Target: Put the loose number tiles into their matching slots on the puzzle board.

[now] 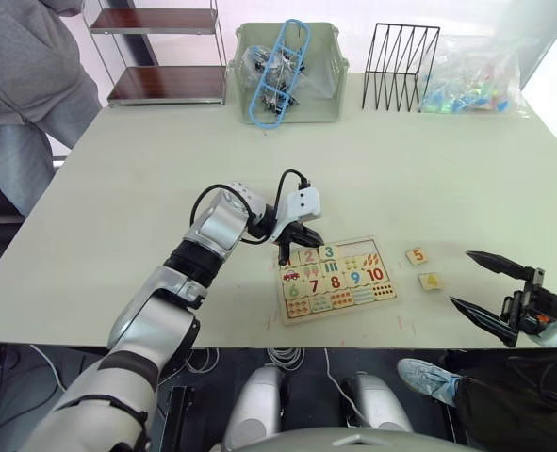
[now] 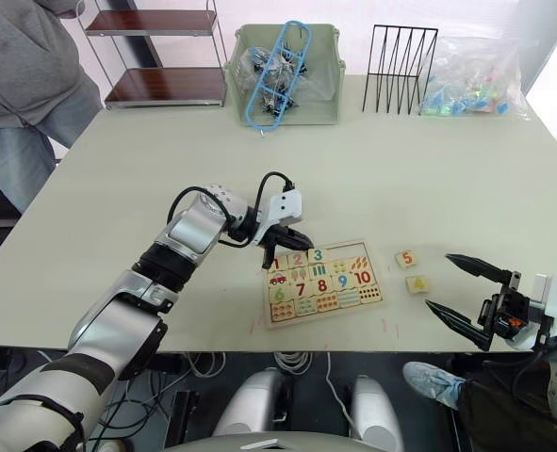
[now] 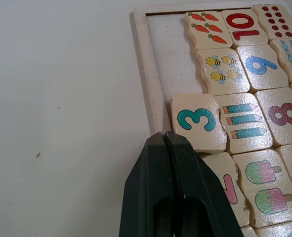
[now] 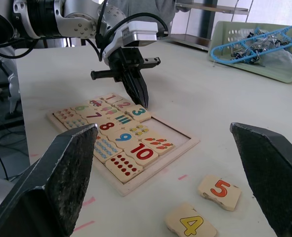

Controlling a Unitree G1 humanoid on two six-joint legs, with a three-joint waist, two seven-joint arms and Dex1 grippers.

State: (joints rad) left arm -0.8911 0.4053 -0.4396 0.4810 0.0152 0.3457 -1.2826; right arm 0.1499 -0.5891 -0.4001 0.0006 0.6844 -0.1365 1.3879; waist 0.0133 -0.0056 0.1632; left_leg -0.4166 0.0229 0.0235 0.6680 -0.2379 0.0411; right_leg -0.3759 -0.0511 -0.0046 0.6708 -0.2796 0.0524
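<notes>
The puzzle board lies near the table's front edge. Number tiles 1, 2 and 3 sit in its top row, the 3 slightly askew. Beside the 3, two slots are bare. My left gripper is shut with nothing in it, its tips down at the board's far edge between the 2 and the 3. Loose tiles 5 and 4 lie on the table right of the board. Right of those two, my right gripper hangs open and empty.
At the table's back stand a green basket holding a blue hanger, a black wire rack and a bag of coloured pieces. A person in grey stands at the far left by a shelf.
</notes>
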